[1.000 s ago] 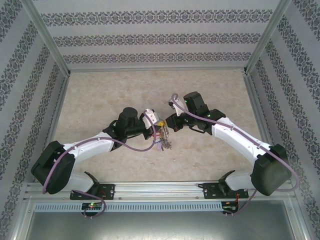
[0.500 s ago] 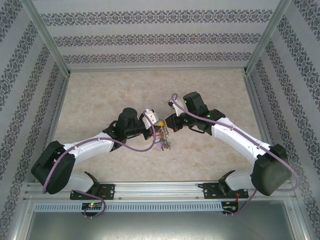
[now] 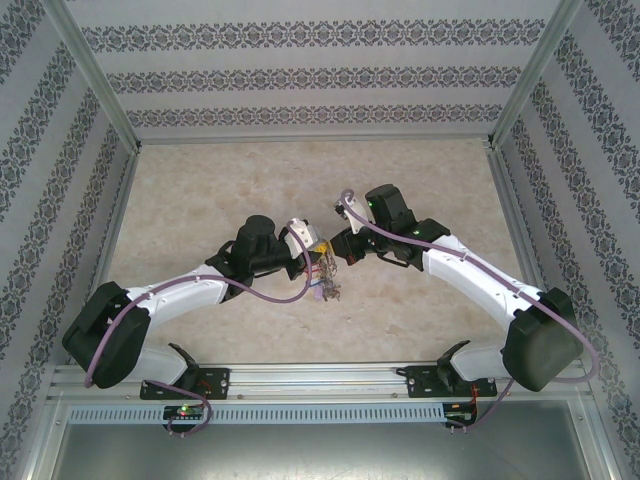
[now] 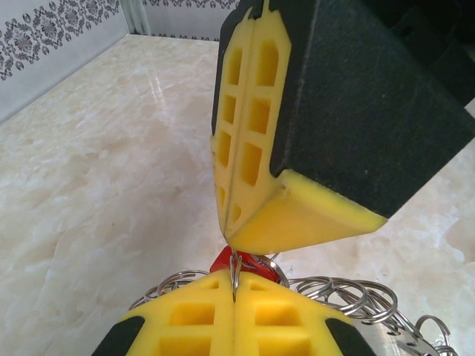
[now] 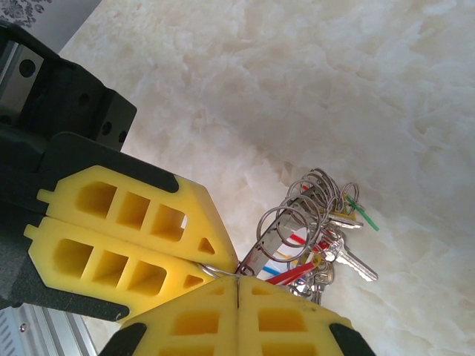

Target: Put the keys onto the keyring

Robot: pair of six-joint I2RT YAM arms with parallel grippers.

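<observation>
My left gripper (image 4: pixel 234 297) is shut on a small wire ring (image 4: pixel 234 271) that stands up from between its yellow pads. My right gripper (image 5: pixel 237 285) is shut too, and its yellow fingers (image 4: pixel 252 126) come down tip-first onto the top of that same ring. The keyring (image 5: pixel 276 236), a grey metal band fringed with small split rings, hangs from this meeting point. Keys with red, green, blue and yellow tags dangle from it, among them a silver key (image 5: pixel 355 265). A red tag (image 4: pixel 245 261) shows just behind the pinched ring. From above, both grippers meet mid-table over the hanging keyring (image 3: pixel 326 282).
The marble-patterned tabletop (image 3: pixel 200 190) lies open around the arms. Patterned walls (image 3: pixel 320 75) with metal posts close in the back and both sides. The left gripper's fingers (image 5: pixel 126 230) press close beside my right fingertips.
</observation>
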